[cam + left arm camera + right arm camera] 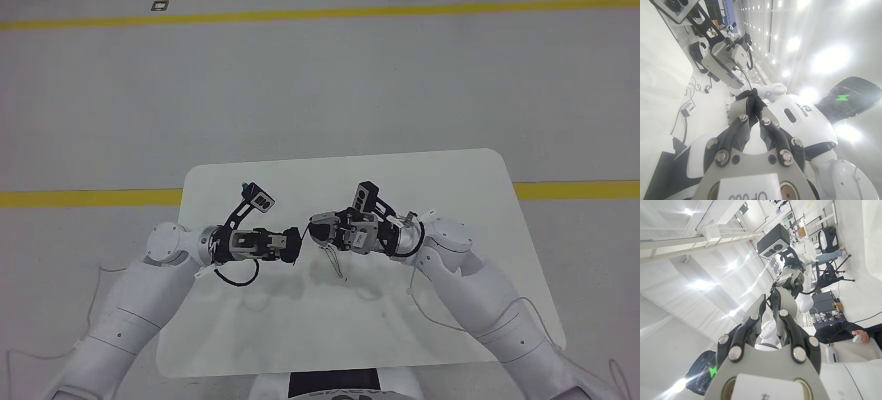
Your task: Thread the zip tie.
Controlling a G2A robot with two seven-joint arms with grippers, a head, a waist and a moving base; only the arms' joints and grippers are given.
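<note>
- Your left claw (294, 243) hangs over the middle of the bench (450, 180), pointing across at the other arm. Its tips are pinched narrow on the zip tie's end. That end is buried in a ragged black bunch (753, 93), so you cannot tell head from tail.
- On that claw's housing you have a white sticker (747, 184) with print. The frame edge cuts it off and the letters sit upside down.
- The zip tie (334, 264) is up off the bench, between the two claws. In the left wrist view a thin black length of it runs from the right claw to the left tips. From above, slim lengths show beside the right claw. You cannot tell whether they touch the bench's surface.
- Your right claw (314, 232) sits just beside the left one, tip to tip, closed narrow on the tie. A ribbed black strip (775, 303) lies along one finger (787, 306); you cannot tell whether it is strap or pad.
- A second sticker (770, 391) on the right housing is cropped at the frame edge.
</note>
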